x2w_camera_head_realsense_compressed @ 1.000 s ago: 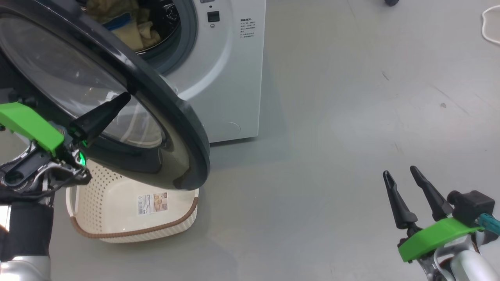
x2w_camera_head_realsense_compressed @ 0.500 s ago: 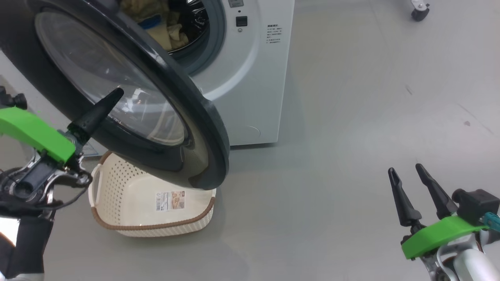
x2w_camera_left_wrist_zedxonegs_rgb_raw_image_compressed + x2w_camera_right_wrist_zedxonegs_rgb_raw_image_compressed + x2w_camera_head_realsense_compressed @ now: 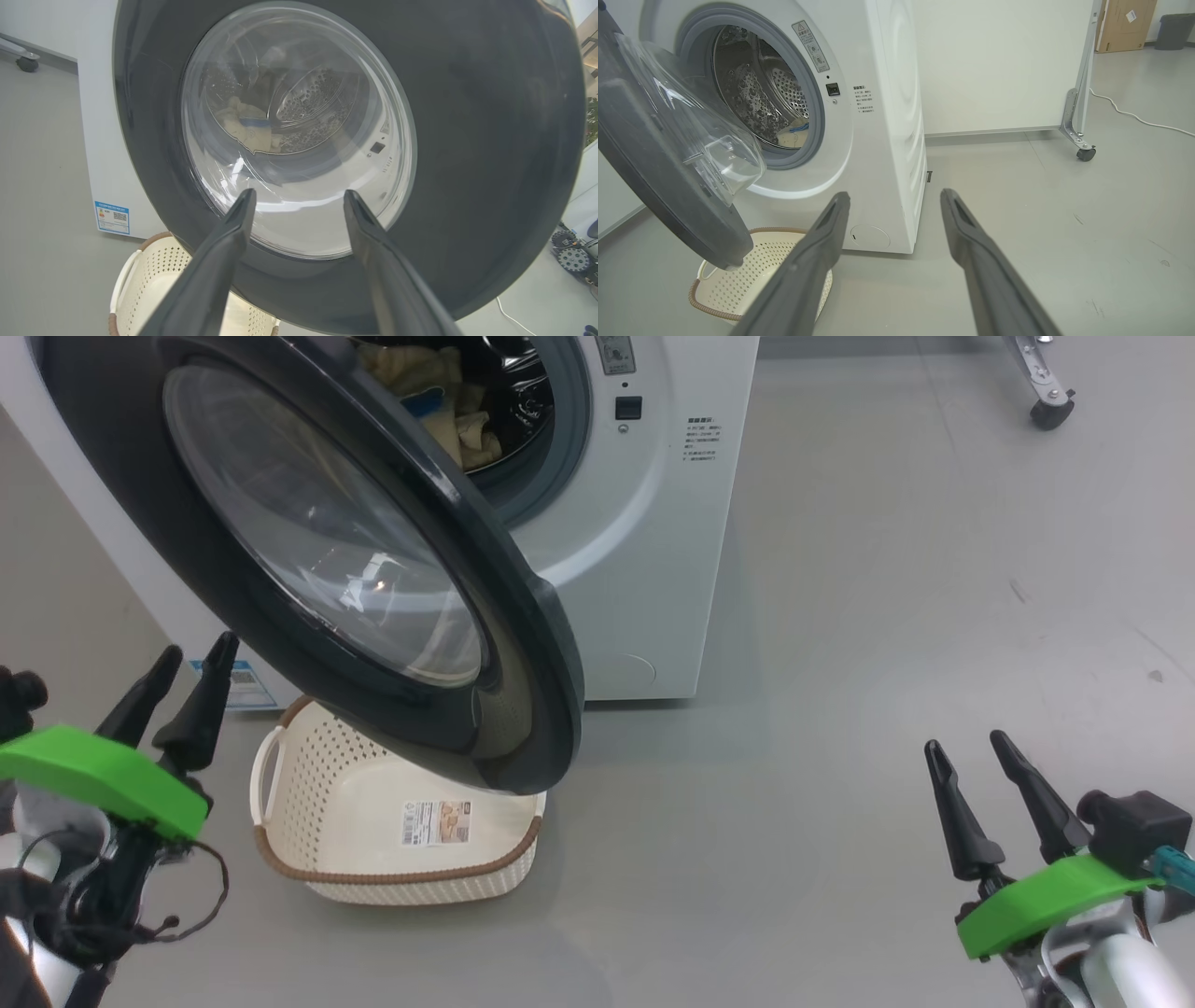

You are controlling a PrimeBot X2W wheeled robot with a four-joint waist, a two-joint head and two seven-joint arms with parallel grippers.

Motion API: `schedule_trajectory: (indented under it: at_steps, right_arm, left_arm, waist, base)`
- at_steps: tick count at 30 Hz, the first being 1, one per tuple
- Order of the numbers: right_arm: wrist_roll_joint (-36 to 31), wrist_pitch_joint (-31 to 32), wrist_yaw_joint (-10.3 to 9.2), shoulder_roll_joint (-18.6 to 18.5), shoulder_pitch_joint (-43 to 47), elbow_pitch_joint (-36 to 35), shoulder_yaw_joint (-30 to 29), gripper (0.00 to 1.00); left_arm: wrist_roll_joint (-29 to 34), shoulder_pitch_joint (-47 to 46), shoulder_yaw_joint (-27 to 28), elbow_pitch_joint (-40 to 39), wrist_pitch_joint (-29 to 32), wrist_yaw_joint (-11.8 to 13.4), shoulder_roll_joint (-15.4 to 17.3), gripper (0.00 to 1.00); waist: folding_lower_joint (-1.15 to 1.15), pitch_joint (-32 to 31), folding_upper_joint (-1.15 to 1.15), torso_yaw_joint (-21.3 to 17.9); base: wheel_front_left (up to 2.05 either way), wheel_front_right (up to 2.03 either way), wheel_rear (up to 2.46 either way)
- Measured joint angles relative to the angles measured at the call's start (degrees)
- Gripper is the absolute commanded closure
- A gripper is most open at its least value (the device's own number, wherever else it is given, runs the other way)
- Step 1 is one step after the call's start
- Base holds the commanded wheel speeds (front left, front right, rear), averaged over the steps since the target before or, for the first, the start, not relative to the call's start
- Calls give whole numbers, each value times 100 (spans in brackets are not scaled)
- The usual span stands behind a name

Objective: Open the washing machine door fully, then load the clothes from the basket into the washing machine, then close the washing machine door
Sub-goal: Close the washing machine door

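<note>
The white washing machine (image 3: 653,569) stands at the top of the head view. Its black-rimmed glass door (image 3: 327,551) hangs part-way open, over the basket (image 3: 299,784). Pale yellow clothes (image 3: 467,429) with a blue trim lie in the steel drum. The cream basket sits on the floor under the door, holding nothing but its label. My left gripper (image 3: 198,653) is open at the lower left, just clear of the door's outer face. In the left wrist view, my left gripper (image 3: 299,196) points at the door glass (image 3: 299,116). My right gripper (image 3: 964,747) is open and holds nothing, far to the right.
A blue label sticker (image 3: 112,217) marks the washer's side. A wheeled metal frame leg (image 3: 1083,116) and a white cable (image 3: 1134,116) lie on the grey floor to the right. A cardboard box (image 3: 1125,23) and a dark bin (image 3: 1174,30) stand far back.
My left gripper has opened and drawn down and back from the door glass. The head camera has shifted, so the washer and basket sit further right. The right gripper has moved only slightly.
</note>
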Motion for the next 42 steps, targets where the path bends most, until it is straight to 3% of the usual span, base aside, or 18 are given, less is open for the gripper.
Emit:
schedule_trajectory:
  at_steps: [6, 10, 13, 19, 30, 42]
  right_arm:
    - [1, 0, 0, 0, 98, 4, 20, 0]
    - [1, -1, 0, 0, 103, 3, 21, 0]
    - [1, -1, 0, 0, 103, 2, 22, 0]
    - [1, -1, 0, 0, 103, -22, 16, 0]
    - [1, -1, 0, 13, 101, -26, 14, 0]
    - [0, 0, 0, 13, 101, -26, 12, 0]
  left_arm:
    - [505, 47, -486, 690, -1216, -1, 264, 0]
    - [827, 140, -577, 1161, -1610, -10, 274, 0]
    - [1044, 216, -489, 1369, -1651, -19, 233, 0]
    - [1700, 687, 369, 1365, -1652, -19, -112, 0]
    - [2528, 1424, 1288, 1094, -1652, -19, -643, 0]
    - [2816, 1685, 1570, 927, -1652, -19, -787, 0]
  waist:
    - [0, -65, 0, -12]
    - [0, -92, 0, -26]
    - [0, -104, 0, -40]
    - [0, -89, 0, -76]
    - [0, -31, 0, -82]
    - [0, -82, 0, -47]
  base:
    - [0, 0, 0]
    - [0, 0, 0]
    - [0, 0, 0]
    - [0, 0, 0]
    - [0, 0, 0]
    - [0, 0, 0]
